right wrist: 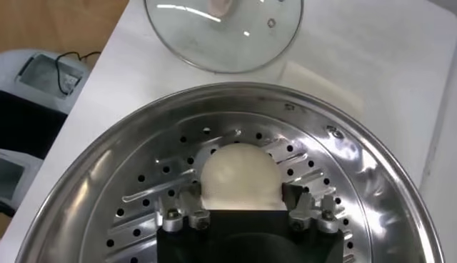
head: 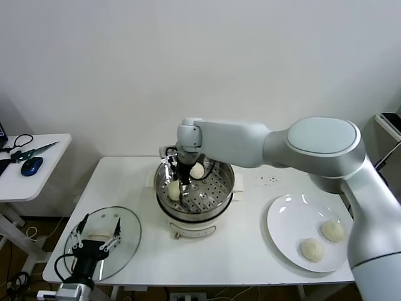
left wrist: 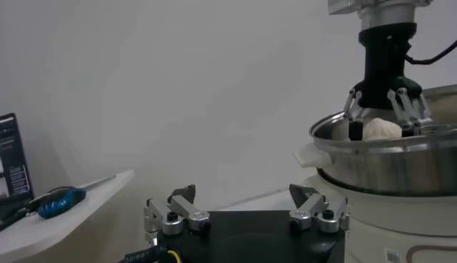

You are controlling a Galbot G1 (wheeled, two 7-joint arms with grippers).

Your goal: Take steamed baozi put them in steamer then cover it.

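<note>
So our right gripper [head: 180,186] is down inside the steamer [head: 222,191], fingers opening around a baozi [right wrist: 238,175] sitting on the perforated bottom. Our left gripper [head: 97,239] hovers open over the glass cover [head: 128,248] on the desk [head: 250,251]; two buns [head: 322,240] wait on the plate [head: 282,226].

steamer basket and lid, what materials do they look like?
Steamer: looks like polished stainless steel, with mirror-like reflections and punched holes in the floor; its base looks like white plastic. Cover: apparently clear glass, since the table shows through it, with a metal-looking rim.
</note>
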